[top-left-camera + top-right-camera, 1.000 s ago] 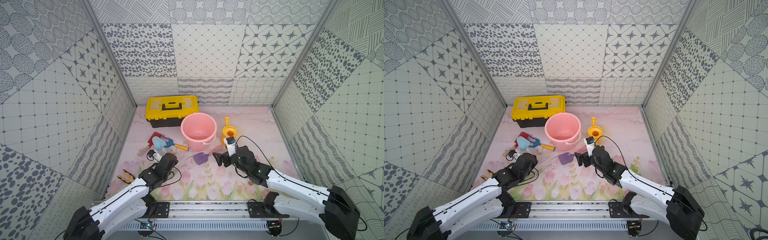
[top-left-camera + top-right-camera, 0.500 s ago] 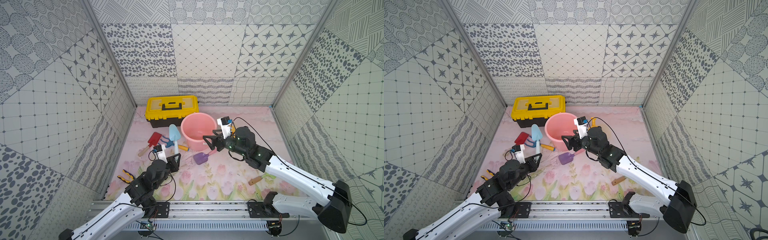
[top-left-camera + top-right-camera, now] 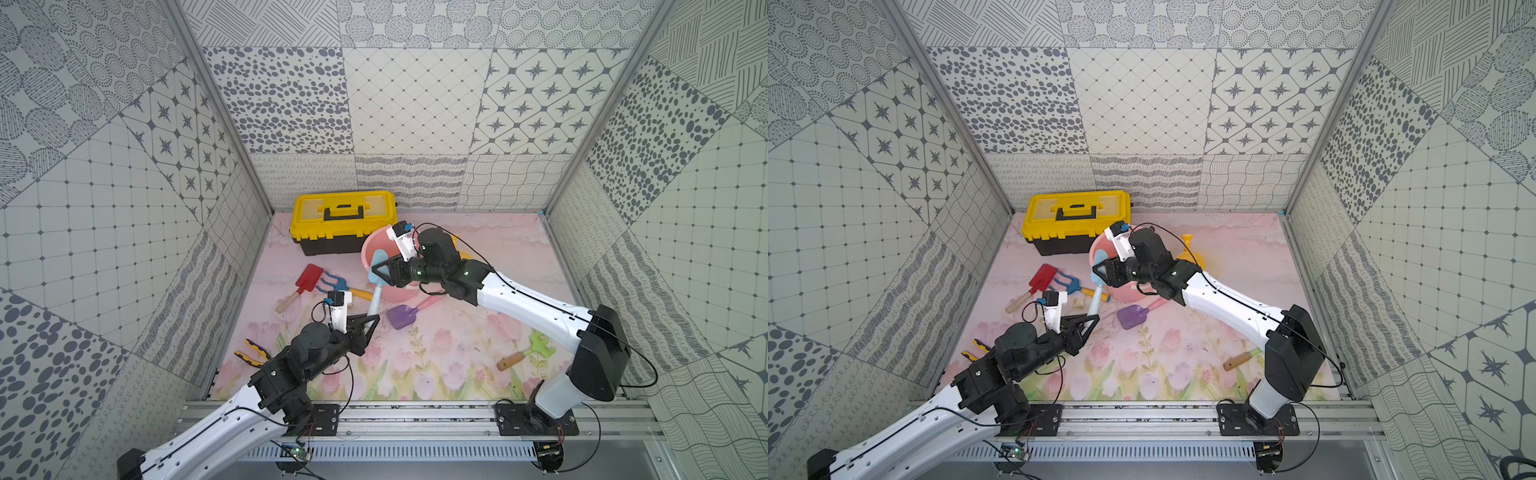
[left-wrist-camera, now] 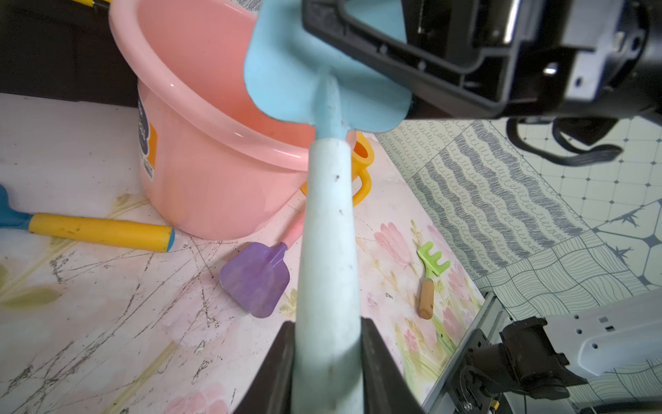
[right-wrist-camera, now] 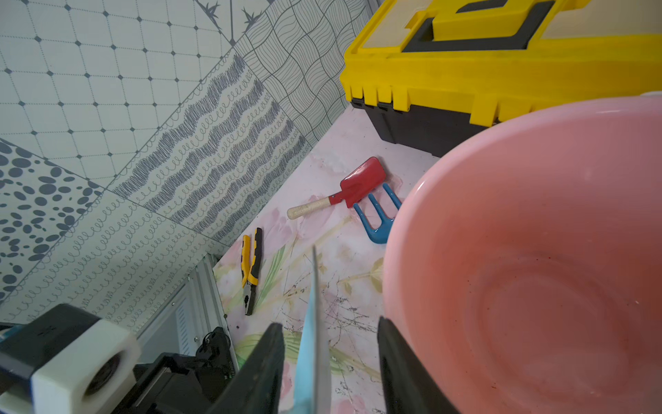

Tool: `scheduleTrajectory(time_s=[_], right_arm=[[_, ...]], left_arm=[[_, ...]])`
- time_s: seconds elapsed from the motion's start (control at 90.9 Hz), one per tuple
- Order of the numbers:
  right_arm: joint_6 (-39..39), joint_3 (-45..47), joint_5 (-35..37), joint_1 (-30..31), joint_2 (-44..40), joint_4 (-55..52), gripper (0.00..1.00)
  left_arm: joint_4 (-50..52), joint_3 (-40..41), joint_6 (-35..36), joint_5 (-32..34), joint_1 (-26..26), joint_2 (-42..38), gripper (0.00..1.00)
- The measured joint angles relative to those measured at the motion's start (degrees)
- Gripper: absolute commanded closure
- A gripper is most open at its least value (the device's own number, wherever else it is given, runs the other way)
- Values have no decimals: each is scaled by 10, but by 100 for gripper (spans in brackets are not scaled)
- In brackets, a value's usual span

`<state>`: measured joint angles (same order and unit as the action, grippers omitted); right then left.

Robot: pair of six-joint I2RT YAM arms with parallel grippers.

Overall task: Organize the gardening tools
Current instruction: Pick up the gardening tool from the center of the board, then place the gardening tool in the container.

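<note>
L gripper (image 4: 327, 333) clamping handle of light blue trowel (image 3: 375, 295), blade reaching out ahead of it into R gripper (image 5: 329, 324). R jaws straddling blade, gaps showing both sides, no pinch yet. Risks: L letting go early, trowel dropping; thin blade twisting in pinch. Pink bucket (image 5: 397, 215) sitting just beside R's jaw, risking bump.

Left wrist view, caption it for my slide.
Left end effector grips the light blue trowel by its handle, blade by the pink bucket, between the open jaws of the right end effector.
</note>
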<state>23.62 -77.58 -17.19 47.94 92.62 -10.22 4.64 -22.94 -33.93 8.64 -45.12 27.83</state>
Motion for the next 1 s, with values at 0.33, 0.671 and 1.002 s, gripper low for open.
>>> scheduleTrajectory(time_s=[0.33,0.671,1.002], right_arm=[[16,-6,-1,5,2,-6,100],[-45,52,72,-3,-132,33,100],[-138,76,163,-81,-151,181,100]], left_arm=[[-3,1,23,-3,-3,-3,43],[-14,17,7,23,-3,-63,0],[-12,33,-10,62,-3,-103,1]])
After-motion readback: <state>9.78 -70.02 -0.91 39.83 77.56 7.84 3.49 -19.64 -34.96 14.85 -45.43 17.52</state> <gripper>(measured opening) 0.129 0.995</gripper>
